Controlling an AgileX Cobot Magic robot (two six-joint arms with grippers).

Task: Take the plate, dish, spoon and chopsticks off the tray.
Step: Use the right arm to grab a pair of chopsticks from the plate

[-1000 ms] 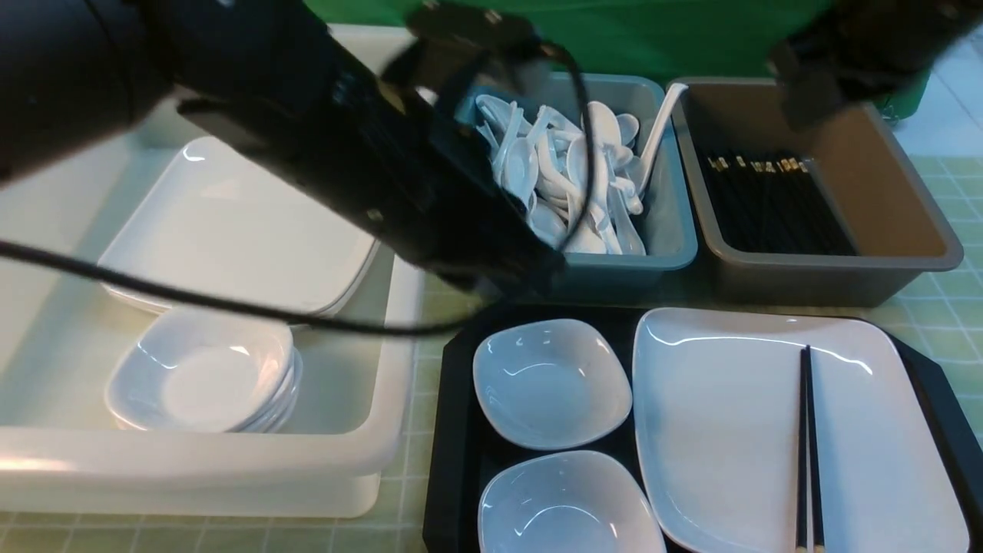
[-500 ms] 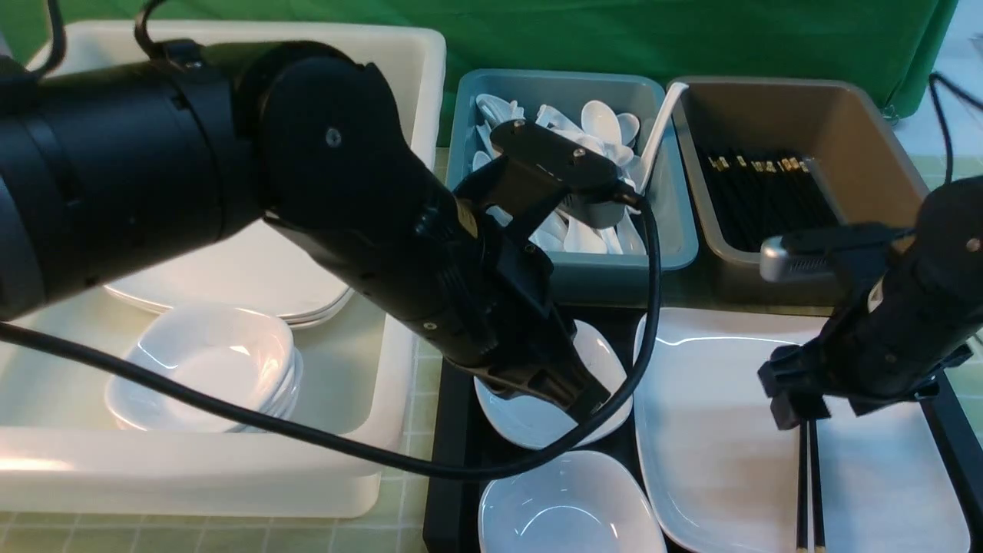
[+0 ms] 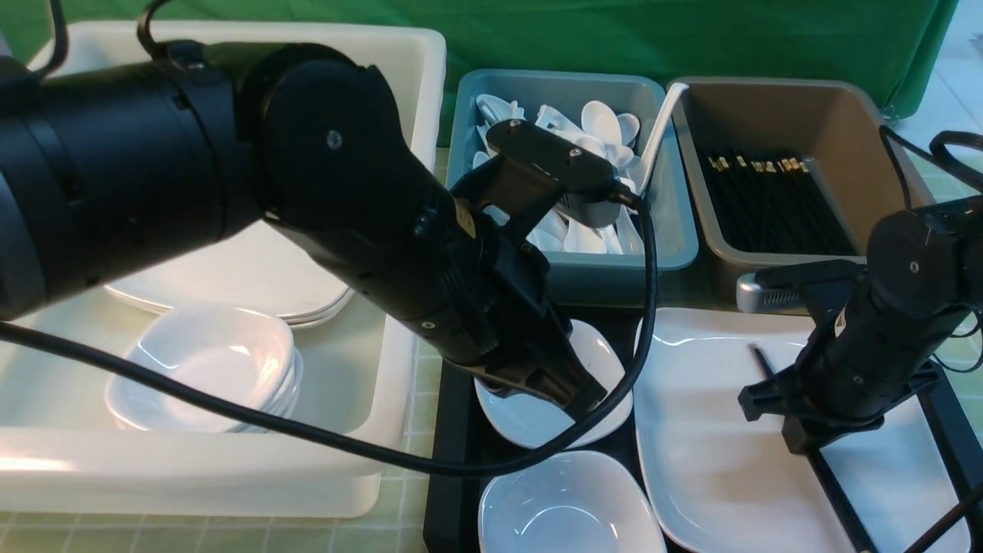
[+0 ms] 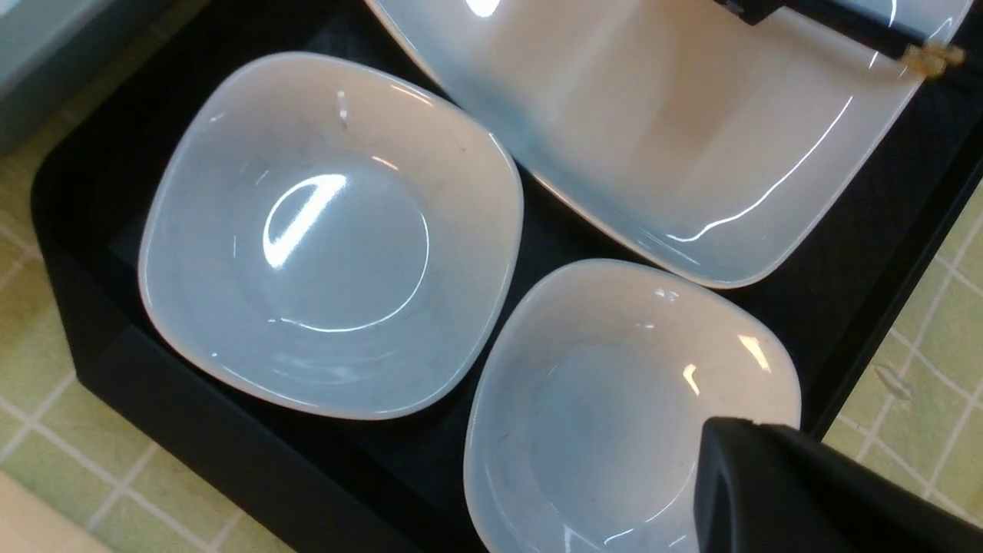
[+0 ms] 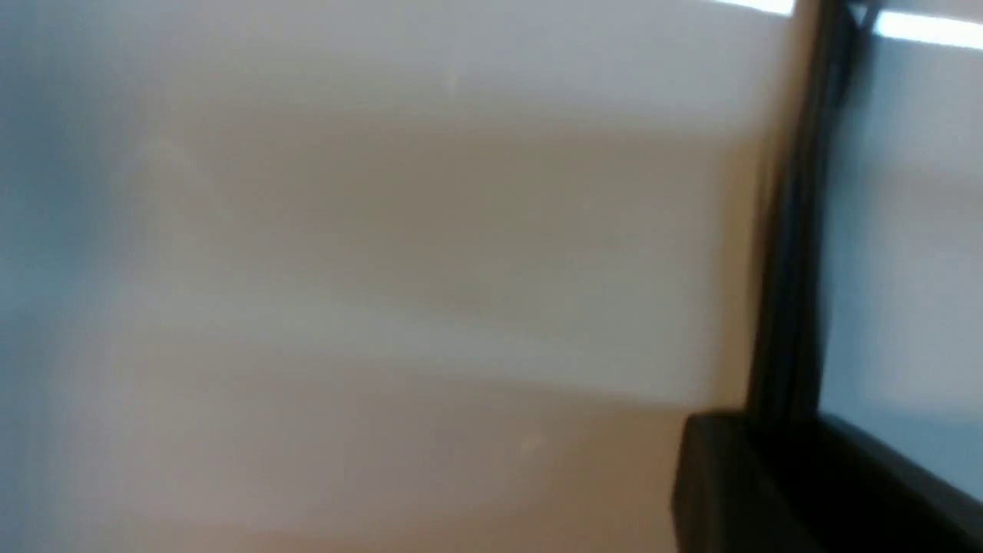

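The front view takes in the whole layout. The tray (image 3: 453, 507) sits at the near edge of the tabletop (image 3: 952, 184), with the plate (image 3: 706, 430) filling its 3 o'clock half. The far dish (image 3: 511, 415) is at about 10 o'clock on the tray and the near dish (image 3: 564, 507) at about 8. At 12 o'clock from the tray stand a blue-grey bin (image 3: 668, 230) piled with white spoons (image 3: 603, 123) and a grey-brown bin (image 3: 883, 200) holding a bundle of black sticks (image 3: 768, 200). The white tub (image 3: 230, 476) is at 9 o'clock. The chopsticks (image 3: 833, 495) run slantwise over the plate from 11 to 5 o'clock, passing through the right gripper (image 3: 799, 438).

Only the left wrist view shows one of the small dishes whole, along with the chopsticks' pale gold end over a corner of the plate. The right wrist view is close and blurred. It shows the sticks as one dark strip coming straight out of the gripper's black body against the white plate, so that gripper is clamped on them.

The left arm comes in from 9 o'clock, crosses above the tub and slopes down toward 4 o'clock, a cable (image 3: 307, 438) looping beneath it. The left gripper (image 3: 576, 399) is closed over the far dish and does not touch it. One black fingertip (image 4: 806, 491) shows in its wrist view. The right arm enters from 3 o'clock and bends steeply down onto the plate.
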